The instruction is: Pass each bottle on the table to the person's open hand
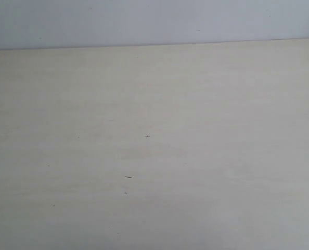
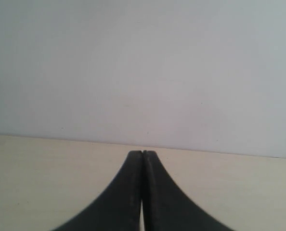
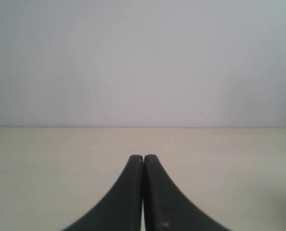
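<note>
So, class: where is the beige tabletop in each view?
Exterior view: tabletop fills everything below the grey wall.
Left wrist view: tabletop spreads behind the shut left gripper, up to the wall.
Right wrist view: same, behind the shut right gripper.
Shared landmark: the tabletop's far edge against the wall.

no readable text, labels or signs

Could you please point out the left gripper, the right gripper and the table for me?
left gripper [image 2: 142,154]: left wrist view, where the two shut fingertips meet.
right gripper [image 3: 143,158]: right wrist view, where the two shut fingertips meet.
table [image 1: 211,156]: exterior view, a bare stretch of the pale top.
</note>
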### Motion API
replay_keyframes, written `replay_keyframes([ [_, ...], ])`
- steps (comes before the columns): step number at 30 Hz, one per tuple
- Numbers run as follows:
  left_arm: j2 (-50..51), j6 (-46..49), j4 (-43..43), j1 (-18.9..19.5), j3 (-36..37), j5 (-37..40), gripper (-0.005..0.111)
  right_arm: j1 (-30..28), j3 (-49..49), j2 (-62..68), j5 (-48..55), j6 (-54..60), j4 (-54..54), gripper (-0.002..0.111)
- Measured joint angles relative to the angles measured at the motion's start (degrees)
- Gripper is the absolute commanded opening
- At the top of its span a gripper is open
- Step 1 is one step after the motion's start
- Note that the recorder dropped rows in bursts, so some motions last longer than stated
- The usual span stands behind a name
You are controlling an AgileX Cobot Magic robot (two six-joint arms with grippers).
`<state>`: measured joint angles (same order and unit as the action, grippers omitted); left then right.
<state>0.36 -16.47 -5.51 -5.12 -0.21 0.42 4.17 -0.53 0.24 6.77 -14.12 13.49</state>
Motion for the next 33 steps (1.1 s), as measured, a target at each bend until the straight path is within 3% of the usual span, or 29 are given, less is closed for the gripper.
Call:
replay_keyframes([
  [7, 0.00, 0.00, 0.00, 0.00, 0.00, 0.00, 0.000, 0.00, 0.24, 0.00, -1.76, 4.96, -6.79, 0.000],
  [33, 0.00, 0.00, 0.00, 0.00, 0.00, 0.02, 0.000, 0.00, 0.24, 0.00, -1.76, 5.46, -7.60, 0.000],
])
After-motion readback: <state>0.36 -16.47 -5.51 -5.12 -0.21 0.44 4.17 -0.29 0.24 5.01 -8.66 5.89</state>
